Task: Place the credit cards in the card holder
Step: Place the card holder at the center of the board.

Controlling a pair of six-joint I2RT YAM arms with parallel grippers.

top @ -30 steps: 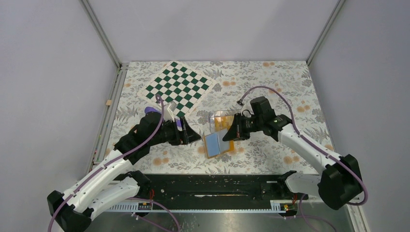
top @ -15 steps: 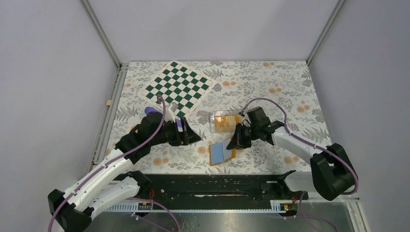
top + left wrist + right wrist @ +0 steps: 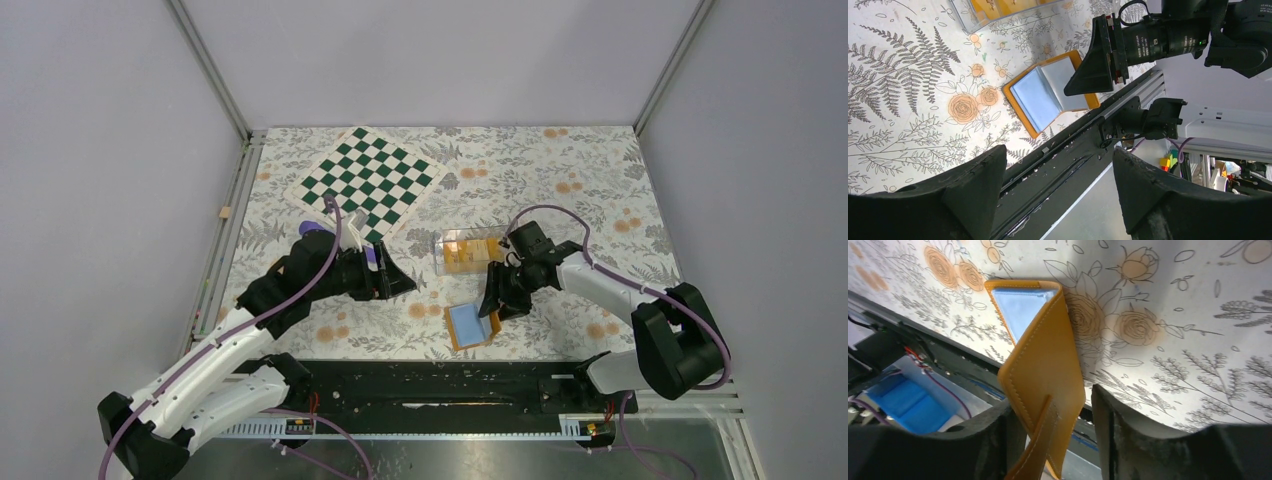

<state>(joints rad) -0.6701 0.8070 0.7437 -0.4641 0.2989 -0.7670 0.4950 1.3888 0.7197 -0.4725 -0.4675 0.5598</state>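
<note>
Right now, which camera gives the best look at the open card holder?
The left wrist view: the card holder lies open, its light-blue inside large and nearly all visible. The top external view shows it small, by the right pincer. The right wrist view shows mostly its orange outer flap, close up.

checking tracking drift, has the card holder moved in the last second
Yes. The card holder has shifted toward the black rail, away from the clear box.

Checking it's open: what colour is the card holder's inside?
The card holder is light blue inside; best seen from left wrist.
</note>
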